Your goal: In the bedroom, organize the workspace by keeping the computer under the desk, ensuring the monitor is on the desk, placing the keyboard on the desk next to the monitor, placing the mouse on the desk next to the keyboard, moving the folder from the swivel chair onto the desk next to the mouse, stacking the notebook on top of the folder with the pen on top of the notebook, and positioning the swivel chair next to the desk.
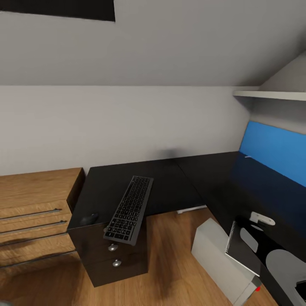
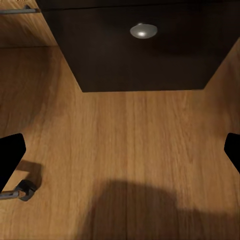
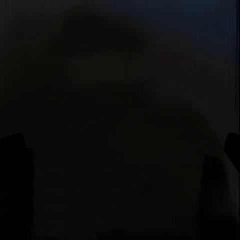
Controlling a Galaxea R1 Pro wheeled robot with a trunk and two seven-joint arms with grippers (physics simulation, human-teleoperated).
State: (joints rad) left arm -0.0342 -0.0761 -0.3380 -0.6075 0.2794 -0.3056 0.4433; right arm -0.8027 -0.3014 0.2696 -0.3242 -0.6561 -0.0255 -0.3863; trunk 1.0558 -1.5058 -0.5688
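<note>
Both claws show only dark fingertips at their wrist views' edges: the left claw (image 2: 120,150) spread wide over bare floor, the right claw (image 3: 120,150) apparently spread too, pinching nothing. On the black worktop (image 1: 170,187) I see the keyboard (image 1: 129,209) overhanging the front edge, the mouse (image 1: 89,219) just beside it. I judge the keyboard light, stiff; I'd grip a long edge. Drawers (image 1: 115,255) below sit closed, contents hidden.

A black keyboard (image 1: 128,209) lies on the dark tabletop (image 1: 170,187), its near end overhanging the front edge. Just beside it sits a small dark shape, probably the mouse (image 1: 89,218). A white computer (image 1: 223,259) stands on the wooden floor (image 1: 170,255).
</note>
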